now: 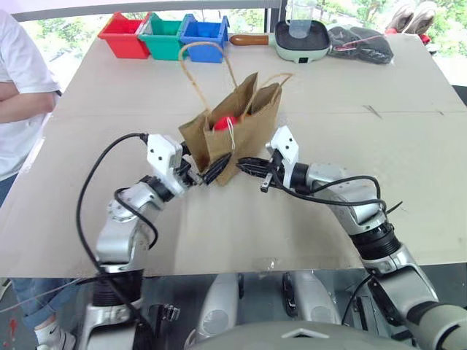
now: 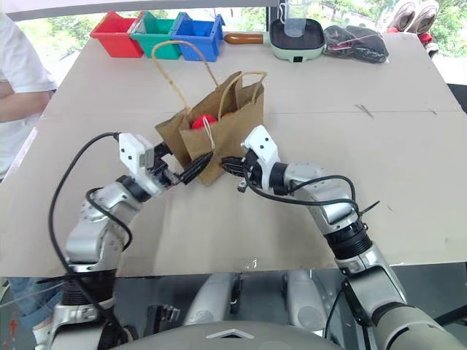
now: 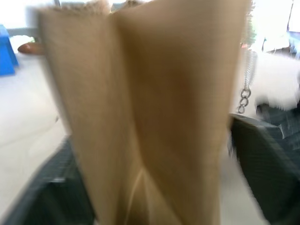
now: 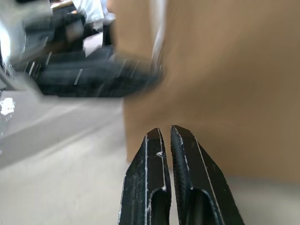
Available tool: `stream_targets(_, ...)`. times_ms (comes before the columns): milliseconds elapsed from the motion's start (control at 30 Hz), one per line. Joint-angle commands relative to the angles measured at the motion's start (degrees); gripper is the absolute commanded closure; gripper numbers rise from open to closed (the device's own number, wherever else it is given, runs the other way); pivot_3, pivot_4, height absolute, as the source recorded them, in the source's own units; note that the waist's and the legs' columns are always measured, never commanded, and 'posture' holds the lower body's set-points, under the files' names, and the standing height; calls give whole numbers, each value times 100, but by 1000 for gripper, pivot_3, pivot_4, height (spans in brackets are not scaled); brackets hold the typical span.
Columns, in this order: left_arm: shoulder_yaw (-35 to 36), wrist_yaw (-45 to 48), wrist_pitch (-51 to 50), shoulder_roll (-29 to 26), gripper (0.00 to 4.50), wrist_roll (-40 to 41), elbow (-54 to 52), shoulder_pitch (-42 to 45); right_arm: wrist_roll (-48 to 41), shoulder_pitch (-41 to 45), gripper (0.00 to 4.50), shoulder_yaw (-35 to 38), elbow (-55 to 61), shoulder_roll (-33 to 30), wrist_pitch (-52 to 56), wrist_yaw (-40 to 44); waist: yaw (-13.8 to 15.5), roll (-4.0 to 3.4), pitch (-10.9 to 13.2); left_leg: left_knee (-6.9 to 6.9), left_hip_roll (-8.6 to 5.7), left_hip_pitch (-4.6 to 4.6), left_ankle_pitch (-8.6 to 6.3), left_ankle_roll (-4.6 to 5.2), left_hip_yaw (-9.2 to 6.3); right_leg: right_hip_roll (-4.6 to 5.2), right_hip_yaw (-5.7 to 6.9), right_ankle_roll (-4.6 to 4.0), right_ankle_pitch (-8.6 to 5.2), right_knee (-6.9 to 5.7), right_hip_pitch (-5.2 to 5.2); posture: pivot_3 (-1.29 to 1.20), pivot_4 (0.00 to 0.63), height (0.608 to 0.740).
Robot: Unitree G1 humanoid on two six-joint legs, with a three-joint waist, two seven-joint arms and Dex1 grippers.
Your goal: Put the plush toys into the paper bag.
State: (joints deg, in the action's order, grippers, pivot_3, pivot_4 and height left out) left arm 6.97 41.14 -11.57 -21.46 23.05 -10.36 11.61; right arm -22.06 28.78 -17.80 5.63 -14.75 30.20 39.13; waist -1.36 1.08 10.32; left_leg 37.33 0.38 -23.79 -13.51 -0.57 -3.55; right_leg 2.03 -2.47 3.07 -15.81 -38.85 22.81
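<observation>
Steadying the paper bag (image 1: 241, 131) looks like the step in hand, so I want both arms working gently against its lower walls without crushing it. The bag stands upright near the middle of the counter (image 1: 365, 219), mouth open, one cord handle standing tall and the other standing in a lower arch. The left claw (image 1: 211, 172) has its fingers apart and straddling the bag's near lower corner; the left wrist view puts a paper fold right between them. The right claw (image 4: 169, 136) is pressed together, clamped on nothing, its tips just short of the bag's side. I judge that a slow, level pinch on the corner would work best, because a thin paper wall tips or creases easily. Inside the mouth I see one red patch (image 1: 225, 122), probably the chicken's bow, with a hint of brown behind it, and a small metal chain hanging over the rim; whether both plush toys are in I cannot tell. Counting: one bag, two handles, three plastic bins (image 1: 163, 36) along the far edge in red, green and blue, one pale green pan (image 1: 300, 40), and one person (image 1: 18, 95) beside the counter.
</observation>
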Motion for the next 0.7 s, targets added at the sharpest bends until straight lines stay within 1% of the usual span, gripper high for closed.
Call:
stream_targets(33,-76,142,451,144,2258,53,73,9,-31,-245,4500,511,733,-239,-200,-79,20,0,0,0,0,0,0,0,2,1,-2,0,0,1,0,0,150,740)
stream_targets(67,-6,142,515,204,2820,138,149,48,-152,-388,4249,788,951,-248,-292,-179,14,0,0,0,-3,0,0,0,4,1,-3,0,0,2,0,0,150,740)
stream_targets(100,70,193,557,215,3234,218,260,112,-325,-616,3990,1089,1275,-365,-282,-184,13,0,0,0,-2,3,0,0,5,-2,-3,0,0,0,0,0,150,740)
stream_targets(133,131,313,625,180,3653,276,407,194,-310,-991,3766,1334,1673,-677,-356,-75,47,-1,0,-1,-1,3,0,0,2,-5,-1,0,0,-2,0,0,150,740)
stream_targets(167,166,409,680,142,4229,309,517,251,-263,-1253,3146,1466,1947,-902,-397,1,66,-1,0,-1,0,0,0,0,-1,-8,8,0,-1,-2,0,0,150,740)
stream_targets(200,212,605,668,110,4462,469,636,348,-316,-1637,2868,1693,2263,-1170,-393,117,77,-1,0,-1,-1,-3,0,0,1,-9,18,0,-1,-1,-3,0,150,740)
stream_targets(233,228,810,654,61,4490,597,737,430,-392,-1907,2630,1864,2485,-1337,-383,174,89,-1,0,-1,-1,-3,0,0,2,-9,18,0,-1,1,-6,0,150,740)
stream_targets(267,198,1175,675,-46,4500,703,871,534,-464,-2198,1996,2085,2709,-1522,-380,219,84,-1,0,-1,-5,-5,0,0,4,-6,19,0,-2,5,-7,0,150,740)
stream_targets(333,139,1715,760,-224,4500,768,1105,684,-543,-2555,1361,2346,2976,-1768,-413,272,62,-1,0,0,-8,-4,0,1,11,-6,16,1,-2,5,-9,0,150,740)
stream_targets(367,77,2080,873,-359,4500,746,1292,793,-595,-2750,831,2508,3099,-1897,-437,326,26,-1,0,2,-7,-1,0,1,14,-8,14,1,-2,4,-11,0,150,740)
stream_targets(433,-212,3414,1629,-802,4500,418,2345,1489,-673,-3238,53,3126,3414,-2135,-542,407,36,-3,0,2,-3,10,0,1,23,-14,3,1,-2,0,-13,0,150,740)
stream_targets(467,-312,3926,2042,-919,4500,281,2956,1942,-689,-3395,53,3373,3518,-2201,-536,359,51,-2,-1,6,-4,8,1,0,16,-23,10,0,-2,-2,-15,0,150,740)
stream_targets(533,-437,4487,2836,-951,4500,43,4023,2703,-621,-3576,53,3595,3609,-2283,-553,243,65,-1,-1,9,1,8,2,-2,14,-34,12,-2,-3,-1,-18,0,150,740)
stream_targets(633,-559,4995,3580,-878,4500,-153,5211,3425,-555,-3748,53,3644,3726,-2357,-577,204,42,3,-5,14,0,7,3,-2,22,-33,2,-1,-3,6,-21,0,150,740)
stream_targets(700,-728,5121,4286,-853,4500,-357,6023,3855,-456,-3814,53,3578,3820,-2339,-580,89,26,4,-5,14,-3,6,3,-2,24,-29,0,1,-2,6,-21,0,150,740)
